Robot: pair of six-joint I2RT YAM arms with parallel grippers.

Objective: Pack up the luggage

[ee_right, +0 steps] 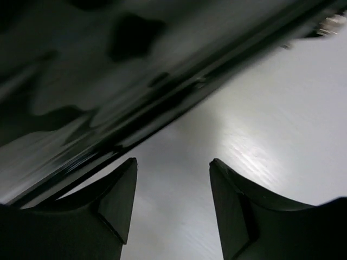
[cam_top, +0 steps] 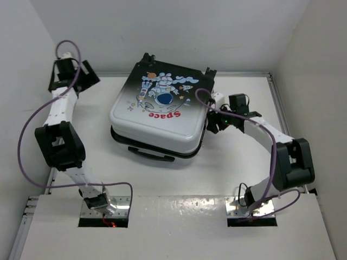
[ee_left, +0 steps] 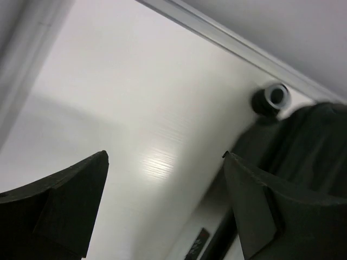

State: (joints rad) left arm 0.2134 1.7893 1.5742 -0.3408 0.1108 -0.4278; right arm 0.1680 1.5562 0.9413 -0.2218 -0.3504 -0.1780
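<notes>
The luggage [cam_top: 157, 116] lies flat and closed in the middle of the table, astronaut and red "Space" print facing up, black wheels [cam_top: 210, 71] at the far end. My left gripper [cam_top: 91, 81] is open and empty near the back left wall, well apart from the luggage. In the left wrist view [ee_left: 165, 157] one wheel [ee_left: 271, 97] and the dark shell [ee_left: 309, 141] show at the right. My right gripper [cam_top: 213, 123] is open and empty right beside the luggage's right side. The right wrist view [ee_right: 172, 162] shows the luggage's dark edge [ee_right: 108, 81] just above the left finger.
The white table [cam_top: 238, 162] is walled at the back and on both sides. The luggage's black carry handle [cam_top: 149, 154] sticks out toward the arm bases. Purple cables loop from both arms, one arching over the luggage's right edge [cam_top: 201, 93].
</notes>
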